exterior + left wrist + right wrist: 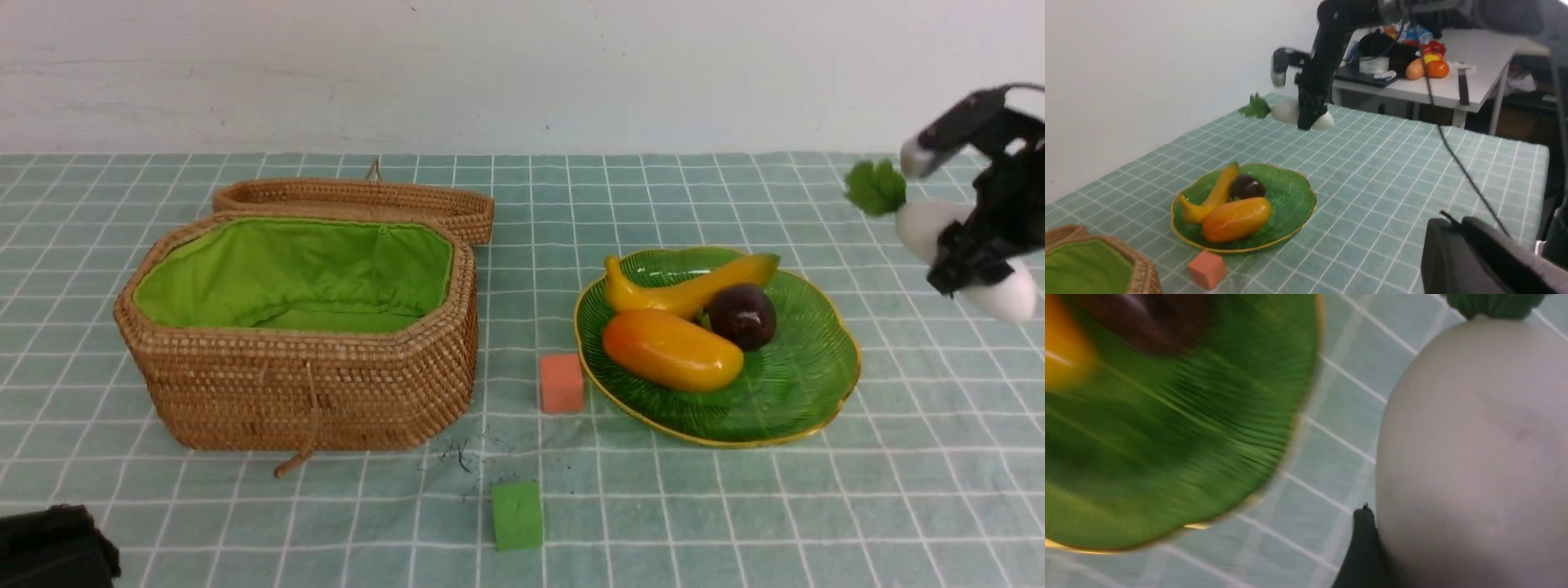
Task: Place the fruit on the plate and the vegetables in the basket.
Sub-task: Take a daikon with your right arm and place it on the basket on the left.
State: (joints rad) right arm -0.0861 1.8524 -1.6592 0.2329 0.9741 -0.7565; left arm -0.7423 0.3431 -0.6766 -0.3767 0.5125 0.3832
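Green-and-white checked cloth (735, 506) covers the worktop (939, 457), with a plain white wall (522, 65) behind. At the working point, the right jaws are clamped across the midsection of the radish (921, 222), holding it clear of the worktop and tilted, with its leaves (875, 186) toward the robot's left and its blunt end lower. The radish hangs beyond the right edge of the plate (800, 384), well apart from the basket (310, 384). The basket stands open at the left, lid (351, 200) folded back and green lining (294, 269) exposed. The plate, between the two, carries the banana (686, 290), the mango (673, 349) and the mangosteen (741, 314), lying close together. An orange cube (562, 382) sits just beside the plate's left rim; a green cube (517, 514) lies nearer the front edge. The left jaws, whose dark housing (49, 551) shows at the front-left corner, are nearly shut. Handling assessment: the radish appears rigid, smooth-skinned and probably light. Its rounded body may slip or pivot in a narrow grip, so a mid-body hold is preferred over the leaves. Release calls for clearing the basket rim first.
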